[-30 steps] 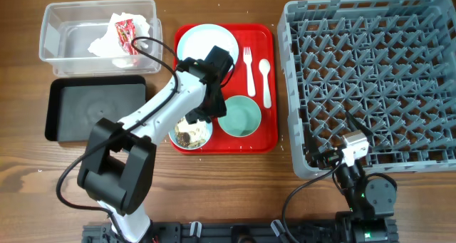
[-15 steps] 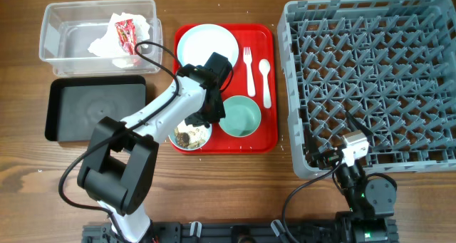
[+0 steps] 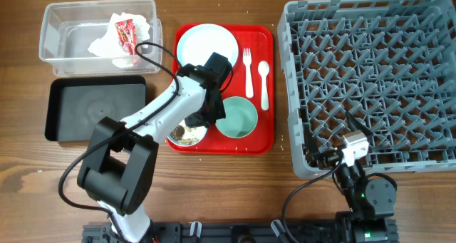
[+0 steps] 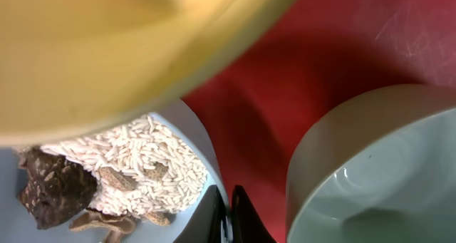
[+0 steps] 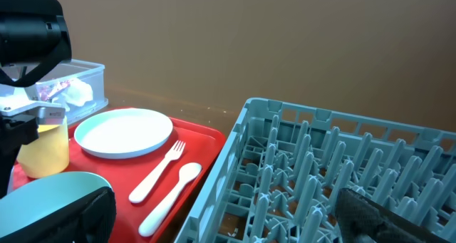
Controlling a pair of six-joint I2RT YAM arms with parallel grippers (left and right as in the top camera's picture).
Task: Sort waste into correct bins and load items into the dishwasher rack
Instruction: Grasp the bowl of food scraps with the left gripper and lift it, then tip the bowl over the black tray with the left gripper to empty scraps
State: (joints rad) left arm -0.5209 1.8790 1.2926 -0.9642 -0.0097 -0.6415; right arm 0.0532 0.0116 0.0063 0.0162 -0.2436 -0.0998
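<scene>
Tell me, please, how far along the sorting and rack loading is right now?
Done: the napkin and snack wrapper lie in the clear tub. In hand: the left gripper is shut on the rim of the scrap bowl. Left: the scraps need binning; plate, fork, spoon, cup and empty bowl sit on the red tray; no dishes show in the dishwasher rack; the right gripper is open.

No readable text anywhere, print on red snack wrapper point(image 3: 125, 30) too small

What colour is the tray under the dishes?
The tray is red; overhead view shows it best.
</scene>
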